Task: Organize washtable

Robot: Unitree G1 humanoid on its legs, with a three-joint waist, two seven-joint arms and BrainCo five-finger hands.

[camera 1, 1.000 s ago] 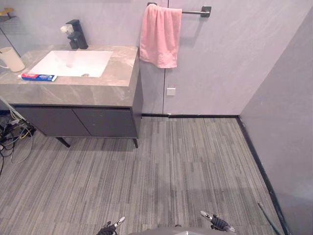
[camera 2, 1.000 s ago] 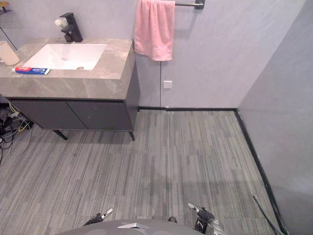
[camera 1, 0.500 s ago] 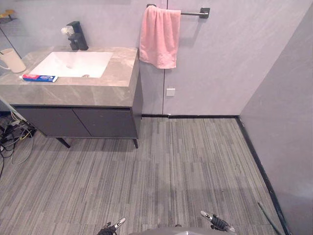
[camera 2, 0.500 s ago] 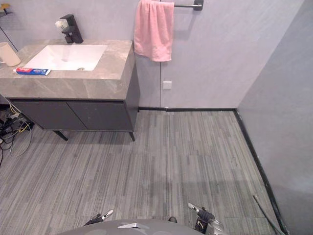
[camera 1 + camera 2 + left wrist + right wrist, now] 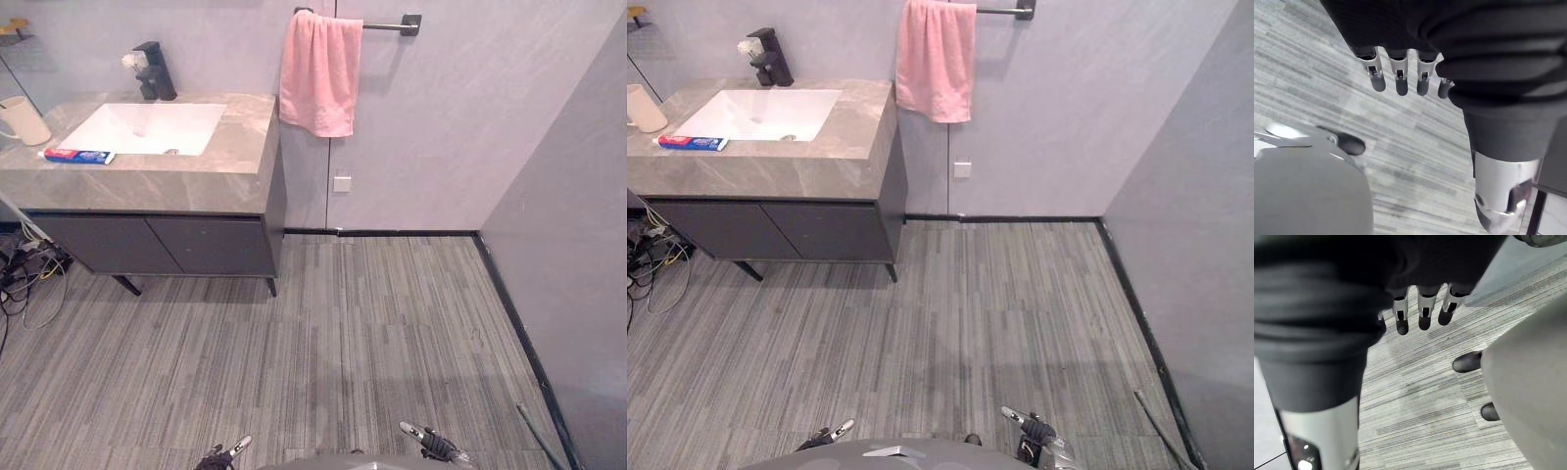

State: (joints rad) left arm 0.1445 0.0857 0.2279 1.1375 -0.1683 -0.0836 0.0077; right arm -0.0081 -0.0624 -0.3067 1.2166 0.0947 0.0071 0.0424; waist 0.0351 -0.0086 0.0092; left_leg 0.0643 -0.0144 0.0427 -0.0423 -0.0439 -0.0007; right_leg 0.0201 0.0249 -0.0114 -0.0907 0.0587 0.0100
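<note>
The washtable (image 5: 196,181) is a grey stone counter at the far left with a white sink (image 5: 147,127) and a black faucet (image 5: 154,70). A red and blue toothpaste tube (image 5: 76,156) lies on the counter in front of the sink. A beige cup (image 5: 22,119) stands at the counter's left end. A pink towel (image 5: 318,73) hangs from a wall bar to the right of the counter. My left hand (image 5: 1397,78) and right hand (image 5: 1422,313) hang low over the floor, far from the counter, both open and holding nothing.
Dark cabinet doors (image 5: 157,245) sit under the counter, on thin legs. Loose cables (image 5: 24,279) lie on the floor at its left. A grey wall (image 5: 578,245) closes the right side. Grey plank floor (image 5: 343,333) lies between me and the washtable.
The view has shifted very slightly. Nothing on the washtable has moved, and both hands hang as before.
</note>
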